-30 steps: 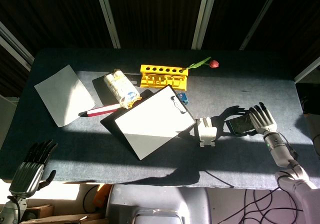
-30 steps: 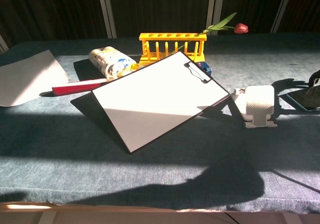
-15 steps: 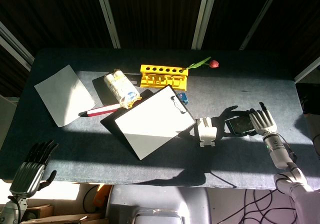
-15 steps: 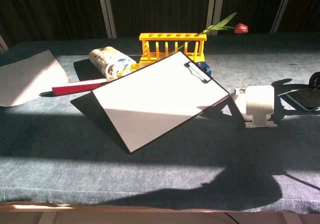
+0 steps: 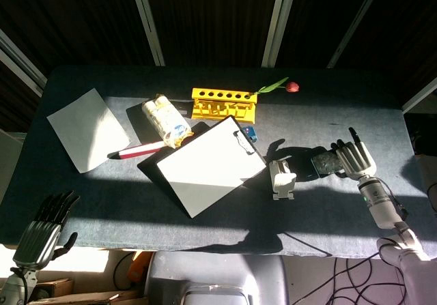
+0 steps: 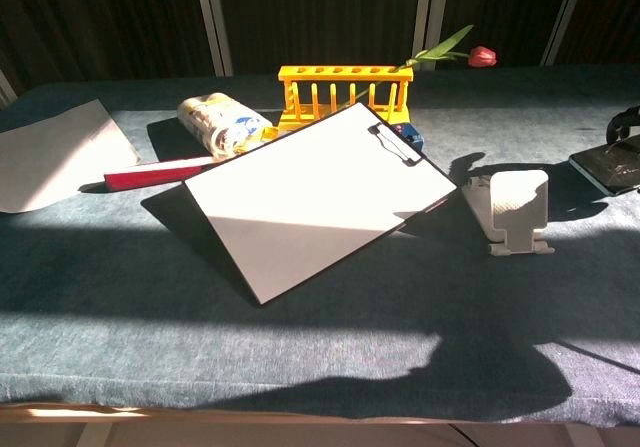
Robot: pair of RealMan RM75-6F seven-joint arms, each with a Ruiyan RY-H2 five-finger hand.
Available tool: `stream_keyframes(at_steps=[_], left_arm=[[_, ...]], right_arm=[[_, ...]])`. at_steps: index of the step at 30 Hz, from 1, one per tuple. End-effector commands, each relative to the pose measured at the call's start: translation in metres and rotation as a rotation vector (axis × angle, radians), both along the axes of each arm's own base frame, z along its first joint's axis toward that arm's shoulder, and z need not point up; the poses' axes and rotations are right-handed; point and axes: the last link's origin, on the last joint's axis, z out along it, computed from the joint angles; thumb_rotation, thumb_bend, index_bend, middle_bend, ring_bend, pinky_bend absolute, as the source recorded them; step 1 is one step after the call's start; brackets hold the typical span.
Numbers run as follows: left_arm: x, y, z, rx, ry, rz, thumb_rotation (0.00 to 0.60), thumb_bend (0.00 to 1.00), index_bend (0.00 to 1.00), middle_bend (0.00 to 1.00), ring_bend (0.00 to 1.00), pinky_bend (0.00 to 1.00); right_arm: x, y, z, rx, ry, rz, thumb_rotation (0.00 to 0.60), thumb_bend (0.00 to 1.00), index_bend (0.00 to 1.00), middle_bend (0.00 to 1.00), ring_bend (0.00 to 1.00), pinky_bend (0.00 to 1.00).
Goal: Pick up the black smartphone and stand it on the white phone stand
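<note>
On the right side of the table, the right hand now holds the black smartphone, its fingers curled around the phone's right end. A second ago the phone lay flat on the cloth under spread fingers; half a second ago the hand was drawn back at its edge. Now the phone looks tilted and raised off the surface: in the chest view it sits higher in the picture than before, with a dark finger showing at its far edge. Its shadow on the table has also shifted toward the white phone stand. I judge that the pick-up is done or nearly so, and the carry to the stand comes next. The stand is just left of the phone and apart from it, upright with its lip facing the robot.

The left hand hovers above the near left corner of the table, well away from the work, fingers loosely spread and holding nothing.

No writing is readable anywhere. The phone's screen is dark and shows no brand. A snack packet near the clipboard carries printing, but it is too small to make out.
</note>
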Motion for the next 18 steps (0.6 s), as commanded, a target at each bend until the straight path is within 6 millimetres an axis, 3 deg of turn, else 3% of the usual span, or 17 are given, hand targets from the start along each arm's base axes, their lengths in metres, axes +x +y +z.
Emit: stream_keyframes(at_steps=[1, 6, 10, 18], left_arm=[[0.000, 0.000, 0.001, 0.001, -0.001, -0.002, 0.600, 0.37, 0.00, 0.00, 0.00, 0.00], [0.000, 0.000, 0.001, 0.000, -0.004, -0.004, 0.600, 0.37, 0.00, 0.00, 0.00, 0.00], [0.001, -0.001, 0.000, -0.004, -0.006, -0.007, 0.600, 0.37, 0.00, 0.00, 0.00, 0.00], [0.002, -0.001, 0.001, -0.005, -0.010, -0.014, 0.600, 0.37, 0.00, 0.00, 0.00, 0.00]], right_arm=[[0.008, -0.001, 0.011, -0.024, 0.030, 0.048, 0.600, 0.35, 0.88, 0.66, 0.57, 0.16], [0.029, 0.000, 0.028, -0.065, 0.125, 0.175, 0.600, 0.35, 0.88, 0.66, 0.58, 0.16], [0.061, 0.007, 0.040, -0.089, 0.255, 0.355, 0.600, 0.35, 0.88, 0.66, 0.58, 0.17], [0.115, 0.026, 0.045, -0.095, 0.585, 0.698, 0.600, 0.36, 0.88, 0.67, 0.59, 0.19]])
